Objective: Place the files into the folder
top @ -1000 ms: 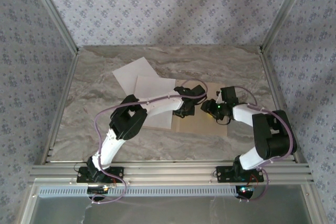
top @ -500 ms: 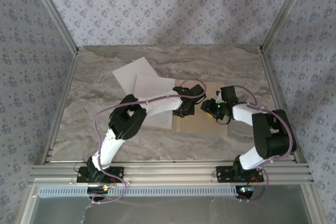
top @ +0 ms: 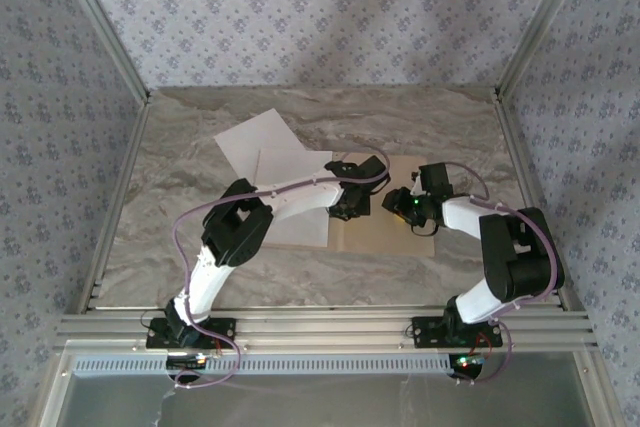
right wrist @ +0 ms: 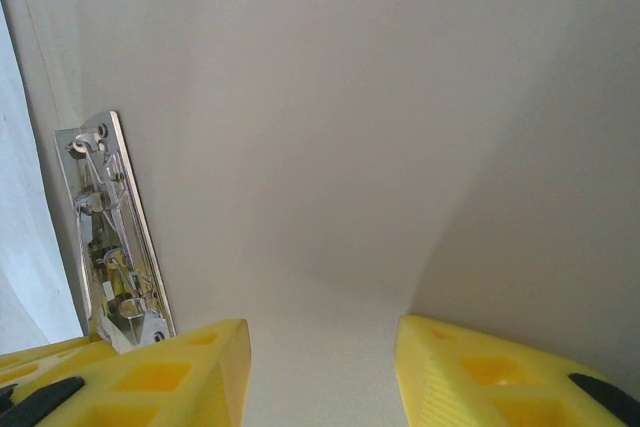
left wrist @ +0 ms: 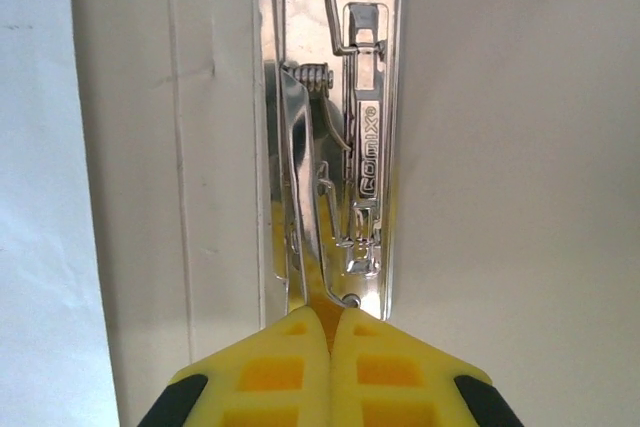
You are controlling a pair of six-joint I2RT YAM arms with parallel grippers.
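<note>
The tan folder (top: 385, 237) lies open on the table, its pale inside (left wrist: 500, 197) facing up. Its metal clip (left wrist: 365, 147) runs along the spine. My left gripper (left wrist: 330, 315) is shut at the near end of the clip, with the thin raised lever pinched between its yellow fingertips. My right gripper (right wrist: 322, 367) hovers open just above the folder's right half (right wrist: 350, 147), nothing between its fingers, with the clip (right wrist: 110, 237) to its left. Two white files (top: 255, 142) (top: 295, 169) lie overlapping, one on the folder's left half and the other on the table behind and to the left; one edge shows (left wrist: 35, 197).
The marble table (top: 450, 117) is walled by patterned panels on three sides. An aluminium rail (top: 330, 327) runs along the near edge, where both arm bases are bolted. The two grippers sit close together over the folder's middle.
The left arm's elbow and forearm have shifted slightly left and back while its gripper stays at the clip. The right arm has not moved.
</note>
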